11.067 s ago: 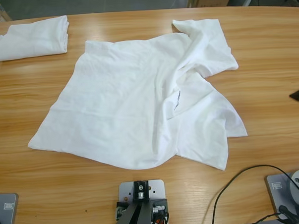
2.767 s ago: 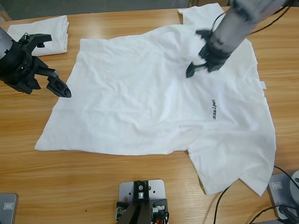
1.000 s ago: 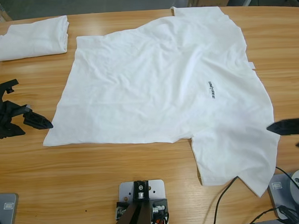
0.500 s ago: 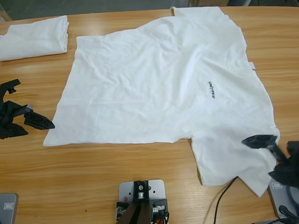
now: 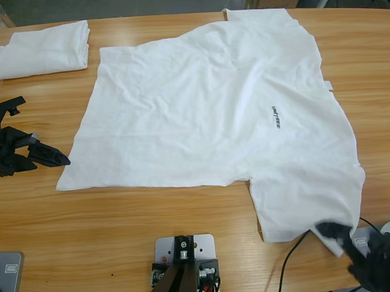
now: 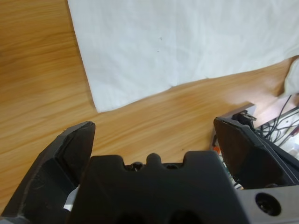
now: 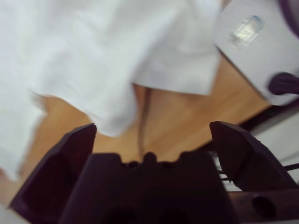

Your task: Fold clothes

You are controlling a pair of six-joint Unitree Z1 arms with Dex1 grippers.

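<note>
1. The big white T-shirt (image 5: 213, 106) lay spread flat across the middle of the wooden table (image 5: 121, 240), chest up, with a small dark printed mark (image 5: 276, 116) showing toward its right side.
2. One sleeve (image 5: 307, 202) reached down toward the table's near right edge; the other sleeve (image 5: 260, 15) sat up at the far edge.
3. Off in the far left corner, a second white T-shirt (image 5: 40, 49) rested folded into a neat block, well apart from the spread one.
4. The left gripper (image 5: 43, 151) sat low over bare wood just beside the shirt's lower left corner, jaws spread wide, gripping nothing.
5. Its wrist view confirmed it: the hem corner (image 6: 100, 105) lay just ahead of the gaping jaws, wood in between, no contact.
6. The right gripper (image 5: 341, 240) was down at the near right corner of the table, right at the tip of the lower sleeve.
7. From its wrist view the jaws stood wide apart, with the sleeve's edge (image 7: 117, 121) ahead of them and a thin cable (image 7: 142, 116) running over the wood beneath; nothing was caught between them.
</note>
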